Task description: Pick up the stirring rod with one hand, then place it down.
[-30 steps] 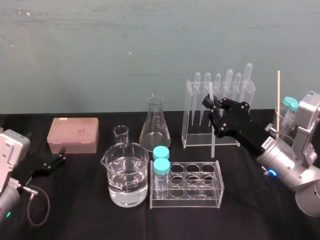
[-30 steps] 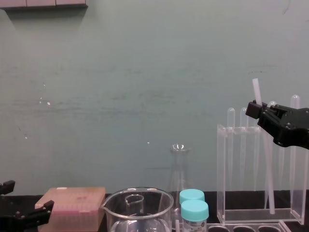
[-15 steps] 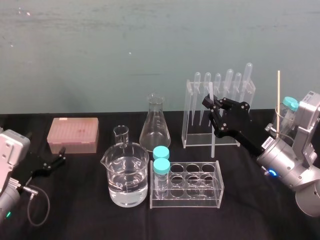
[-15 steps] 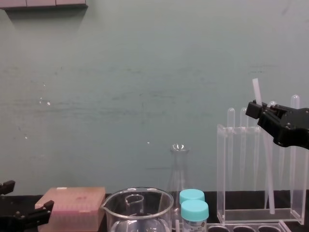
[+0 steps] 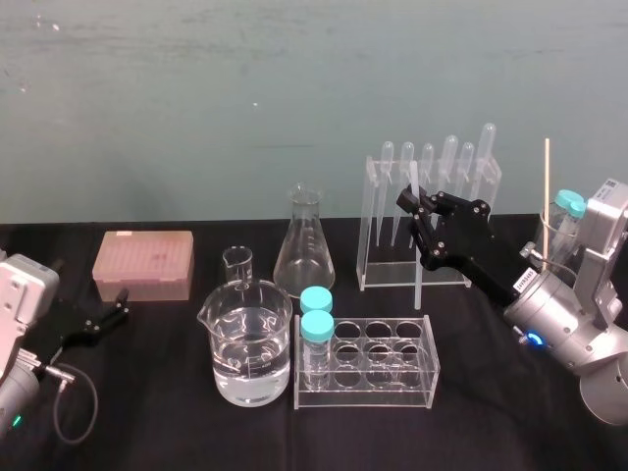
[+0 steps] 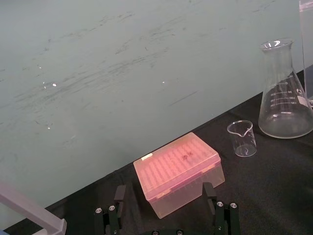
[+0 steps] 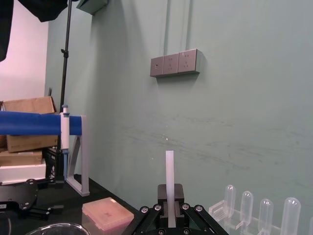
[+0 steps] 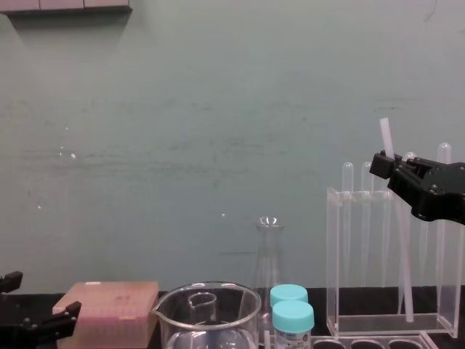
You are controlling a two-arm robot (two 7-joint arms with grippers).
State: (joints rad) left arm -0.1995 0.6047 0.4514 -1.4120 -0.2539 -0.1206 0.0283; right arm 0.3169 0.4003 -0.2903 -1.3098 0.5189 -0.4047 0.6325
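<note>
A black-covered table [image 5: 177, 432] carries a tall clear acrylic rack [image 5: 378, 245] at the back right. Just in front of it hangs the black, blocky right gripper [image 5: 413, 211], its fingers clamped shut. The matching left gripper [image 5: 120, 304] rests low at the table's left edge, fingers spread wide. The long translucent-white stirring rod [image 5: 419, 280] sits in the right gripper's hold, pinched near its upper end, nearly upright with a slight tilt.

Black bench [image 5: 471, 432]: pink tip box [image 5: 143, 265] near back edge, left; flask [image 5: 304, 243], sm. beaker [image 5: 237, 265], pipette rack [image 5: 417, 231] along back; lg. water beaker [image 5: 246, 341] w/ tube rack [image 5: 378, 365] mid-bench.
</note>
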